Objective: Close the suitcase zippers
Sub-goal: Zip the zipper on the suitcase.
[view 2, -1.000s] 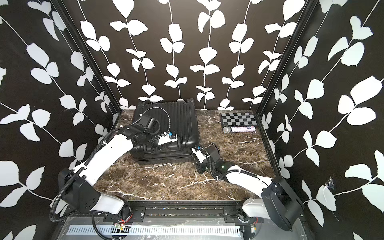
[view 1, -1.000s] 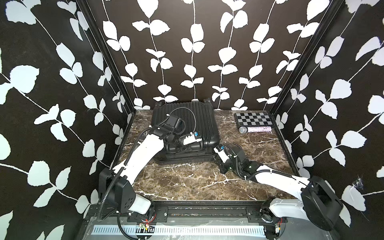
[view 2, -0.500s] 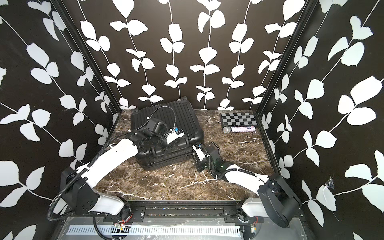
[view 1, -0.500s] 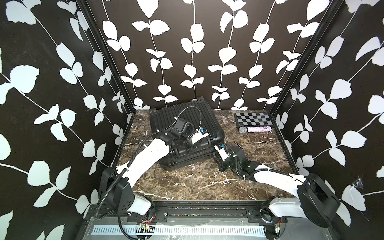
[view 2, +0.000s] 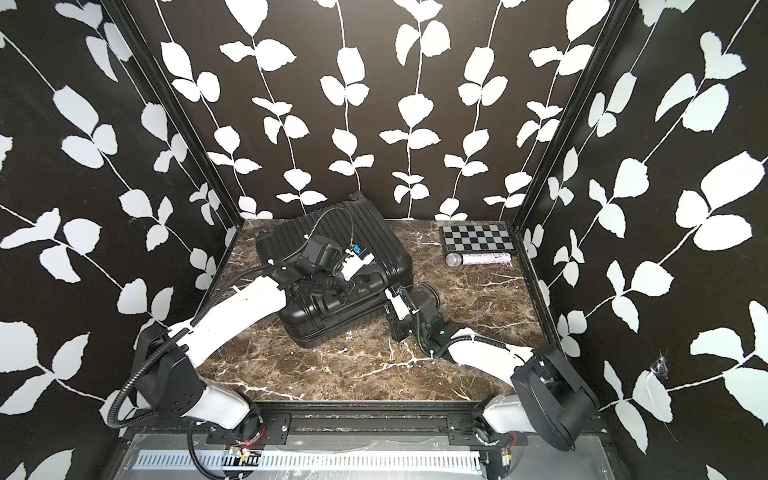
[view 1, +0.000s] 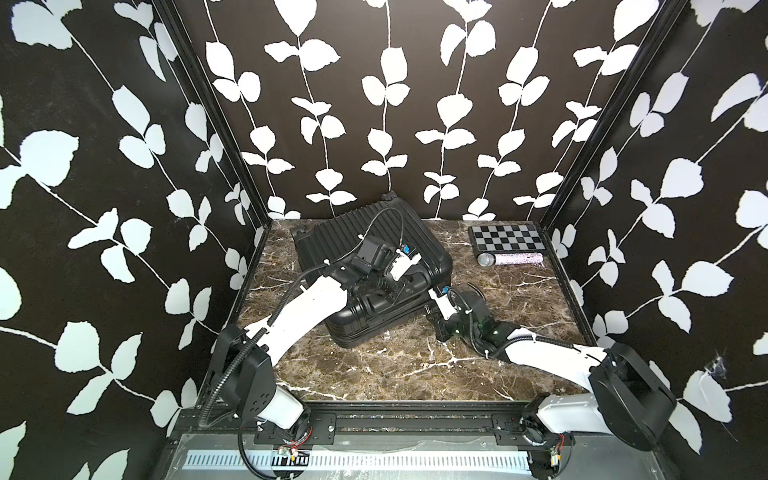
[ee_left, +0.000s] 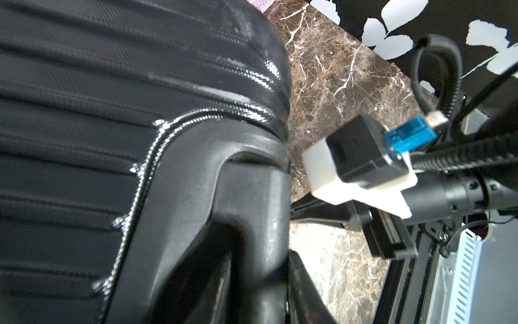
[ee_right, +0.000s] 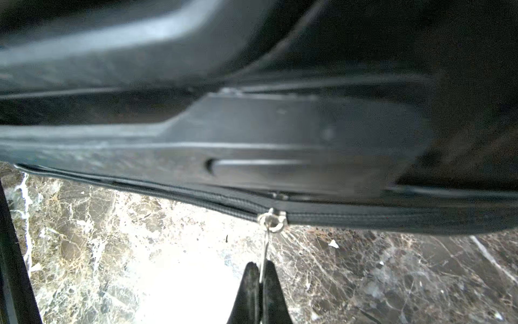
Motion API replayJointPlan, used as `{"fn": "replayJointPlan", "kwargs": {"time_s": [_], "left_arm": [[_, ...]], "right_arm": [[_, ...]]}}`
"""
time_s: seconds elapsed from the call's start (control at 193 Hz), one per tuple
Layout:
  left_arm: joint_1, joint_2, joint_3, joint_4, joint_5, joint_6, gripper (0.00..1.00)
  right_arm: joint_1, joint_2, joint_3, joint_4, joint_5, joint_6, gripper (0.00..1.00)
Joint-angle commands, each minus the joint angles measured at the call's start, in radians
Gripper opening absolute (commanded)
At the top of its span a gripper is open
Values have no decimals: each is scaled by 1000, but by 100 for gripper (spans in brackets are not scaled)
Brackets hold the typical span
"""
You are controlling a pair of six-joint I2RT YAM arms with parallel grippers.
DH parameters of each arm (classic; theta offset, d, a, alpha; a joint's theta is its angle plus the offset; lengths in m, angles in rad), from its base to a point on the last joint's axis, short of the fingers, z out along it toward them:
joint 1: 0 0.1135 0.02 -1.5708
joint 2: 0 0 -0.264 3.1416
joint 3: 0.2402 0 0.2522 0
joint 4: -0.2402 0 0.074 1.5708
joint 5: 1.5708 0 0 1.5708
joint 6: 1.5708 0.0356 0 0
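While left tool (view 1: 399, 289) clamps suitcase (view 1: 332, 232) (long axis diagonal, handle (view 1: 419, 279) front-right), right tool (ee_right: 262, 273) pinches zipper pull (ee_right: 270, 220).

A robot test cell, folks, a lab booth: leaf-print panels (view 1: 374, 104) boxed in a marble-look counter (view 1: 374, 374), the left arm (view 1: 307, 307) and right arm (view 1: 548, 353) sat bolted to a metal rail (view 1: 415, 417), and a calibration checkerboard (view 1: 505, 239) lay in the corner.

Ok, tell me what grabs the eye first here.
A black ribbed suitcase lies askew on the marble table, the left gripper gripping its side handle. At its right-hand side the right gripper pinches the silver zipper pull. A checkerboard and glittery microphone sit back right.
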Motion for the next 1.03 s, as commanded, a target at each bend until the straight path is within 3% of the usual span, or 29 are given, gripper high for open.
{"fn": "replayJointPlan", "kwargs": {"time_s": [0.0, 0.103, 0.243, 0.439, 0.672, 0.801, 1.029], "left_arm": [[14, 23, 53, 63, -128, -38, 7], [12, 33, 90, -39, -167, 35, 16], [12, 39, 146, -213, -210, 155, 44], [12, 39, 173, -376, -256, 252, 60], [12, 68, 197, -500, -214, 319, 62], [12, 80, 200, -511, -295, 317, 62], [12, 148, 240, -560, -327, 323, 52]], "right_arm": [[31, 1, 4, -9, -111, -13, 0], [31, -4, 1, -14, -99, -16, 0], [31, -10, -1, -26, -83, -19, 0], [31, -20, -2, -38, -77, -26, 0], [30, -15, -5, -37, -72, -20, 0], [31, -20, -9, -37, -71, -22, 0], [30, -25, -13, -40, -70, -26, 0]]}}
